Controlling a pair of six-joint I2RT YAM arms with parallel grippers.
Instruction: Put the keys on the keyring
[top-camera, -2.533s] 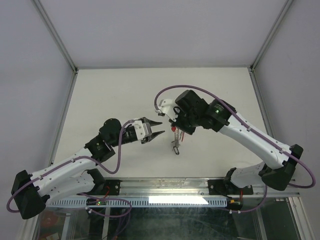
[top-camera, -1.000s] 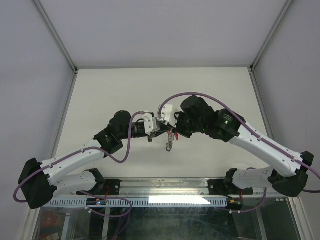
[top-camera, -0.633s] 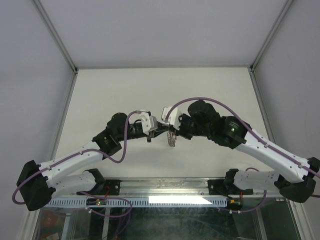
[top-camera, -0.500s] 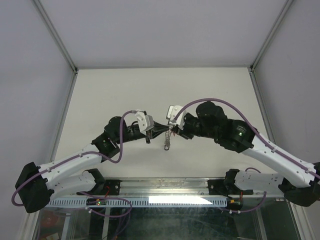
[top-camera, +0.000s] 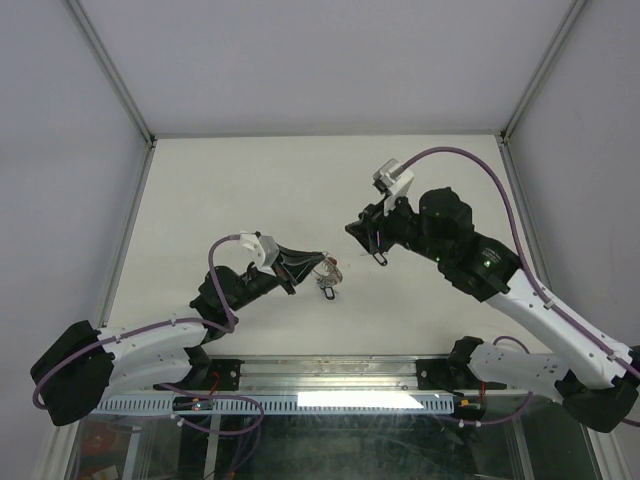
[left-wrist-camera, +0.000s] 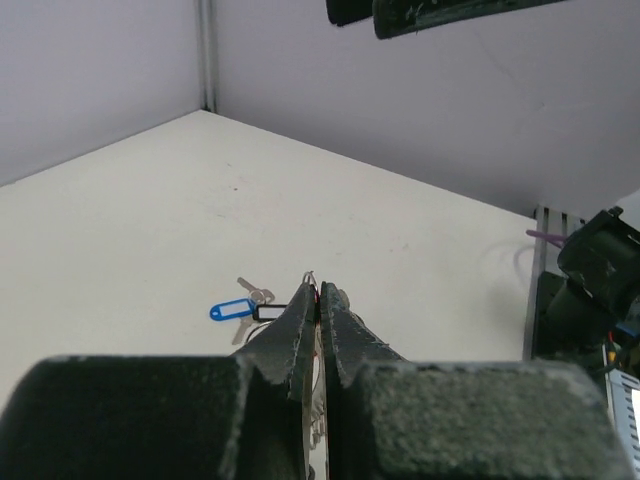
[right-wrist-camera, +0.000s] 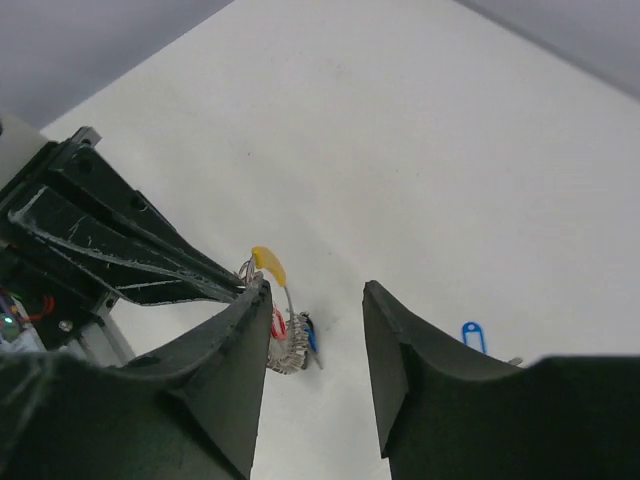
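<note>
My left gripper (top-camera: 316, 263) is shut on the keyring (top-camera: 328, 270) and holds it above the table. In the left wrist view the jaws (left-wrist-camera: 320, 292) pinch the thin hoop edge-on. The right wrist view shows the keyring's yellow section (right-wrist-camera: 268, 266) at the left gripper's fingertips (right-wrist-camera: 225, 285), with several keys with red and blue tags (right-wrist-camera: 290, 342) hanging from the hoop. My right gripper (top-camera: 364, 236) is open and empty, up and to the right of the ring, apart from it (right-wrist-camera: 315, 290). Two loose keys with a blue tag (left-wrist-camera: 232, 311) and a black tag (left-wrist-camera: 268, 313) lie on the table.
The blue tag also shows in the right wrist view (right-wrist-camera: 472, 335) beside my right finger. The white table (top-camera: 230, 190) is walled at the back and sides, with a metal rail (top-camera: 330, 375) along the near edge. The right arm (left-wrist-camera: 440, 10) hangs above the left wrist camera.
The two grippers met at the ring. The left gripper closed on it and stayed almost in place. The right gripper let go, opened and rose to the far right.
</note>
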